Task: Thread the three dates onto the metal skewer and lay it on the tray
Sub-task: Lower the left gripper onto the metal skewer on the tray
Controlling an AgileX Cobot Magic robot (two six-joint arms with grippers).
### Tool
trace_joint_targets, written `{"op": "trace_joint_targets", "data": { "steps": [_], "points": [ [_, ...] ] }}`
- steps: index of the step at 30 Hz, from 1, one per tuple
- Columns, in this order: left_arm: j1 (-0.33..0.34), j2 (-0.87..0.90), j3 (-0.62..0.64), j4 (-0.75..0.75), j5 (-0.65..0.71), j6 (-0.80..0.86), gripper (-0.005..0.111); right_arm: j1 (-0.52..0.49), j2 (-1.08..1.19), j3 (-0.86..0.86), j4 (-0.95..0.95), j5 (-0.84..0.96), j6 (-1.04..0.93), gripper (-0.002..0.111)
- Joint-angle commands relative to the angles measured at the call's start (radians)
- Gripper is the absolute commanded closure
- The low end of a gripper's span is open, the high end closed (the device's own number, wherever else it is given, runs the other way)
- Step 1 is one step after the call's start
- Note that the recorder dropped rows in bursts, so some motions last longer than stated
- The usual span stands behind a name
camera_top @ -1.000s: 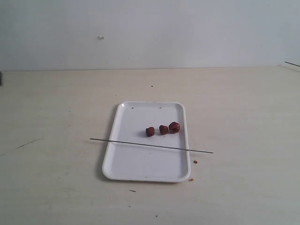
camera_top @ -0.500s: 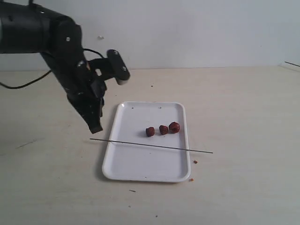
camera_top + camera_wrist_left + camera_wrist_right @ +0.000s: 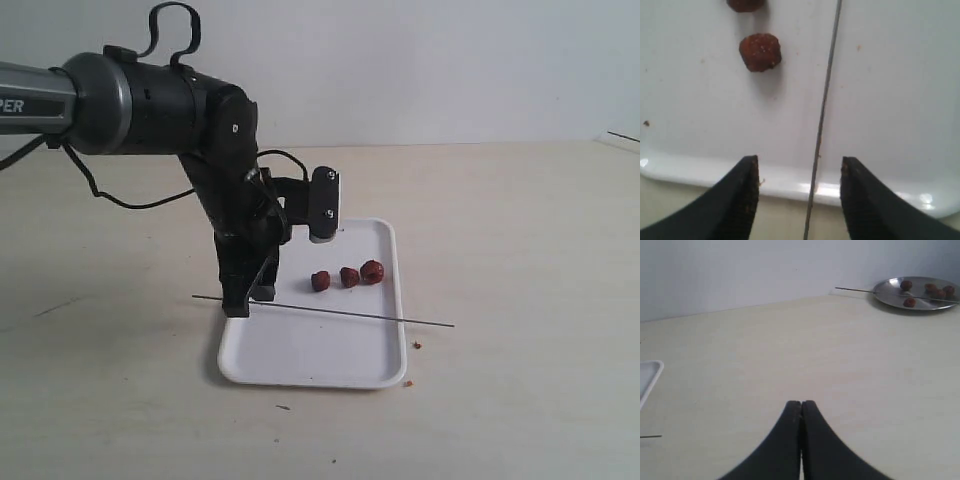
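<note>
Exterior view first: the big change was the left arm [image 3: 160, 100]. A second back nothing was over the table [image 3: 520, 250], then it swung in from the left. By now the left gripper [image 3: 250, 298] was right down at the skewer [image 3: 330, 311], near the left rim of the tray [image 3: 300, 355]. The skewer hadn't budged; it lay across the tray with both ends poking out past it. The dates [image 3: 347, 275] sat in the same row just behind it, none threaded.

Left wrist view: the fingers [image 3: 747, 200] were spread wide, one on each side of the skewer [image 3: 822, 110], and as far as we could tell not touching it. One date [image 3: 760, 51] sat a bit further in on the tray [image 3: 890, 100].

Right wrist view: the right gripper [image 3: 801, 405] was pinched together on nothing, over bare table and well apart from the tray [image 3: 650, 377].

So we read it as lined up to grab the skewer, with the job barely started.
</note>
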Motion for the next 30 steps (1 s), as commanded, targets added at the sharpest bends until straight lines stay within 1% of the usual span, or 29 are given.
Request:
{"op": "trace_joint_targets", "data": {
  "steps": [1,7,9,15,19,21,25,30],
  "points": [
    [-0.004,0.033,-0.006,-0.023,-0.019,0.014,0.060,-0.004,0.003,0.004,-0.002,-0.014,0.000,0.108],
    [-0.004,0.053,-0.026,-0.032,0.039,0.011,0.058,-0.004,0.003,0.004,-0.002,-0.014,0.000,0.108],
    [-0.004,0.053,-0.049,-0.065,0.051,0.014,0.058,-0.004,0.003,0.004,-0.002,-0.014,0.000,0.108],
    [-0.004,0.060,-0.101,-0.073,0.058,0.025,0.058,-0.004,0.003,0.004,-0.002,-0.014,0.000,0.108],
    [-0.004,0.112,-0.142,-0.073,0.117,0.011,0.058,-0.004,0.003,0.004,-0.002,-0.014,0.000,0.108],
    [0.000,0.137,-0.158,-0.082,0.123,-0.003,0.058,-0.004,0.003,0.004,-0.002,-0.014,0.000,0.108],
    [0.000,0.141,-0.160,-0.089,0.172,0.002,0.058,-0.004,0.003,0.004,-0.002,-0.014,0.000,0.108],
    [0.007,0.144,-0.158,-0.084,0.155,0.029,0.058,-0.004,0.003,0.004,-0.002,-0.014,0.000,0.108]
  ]
}}
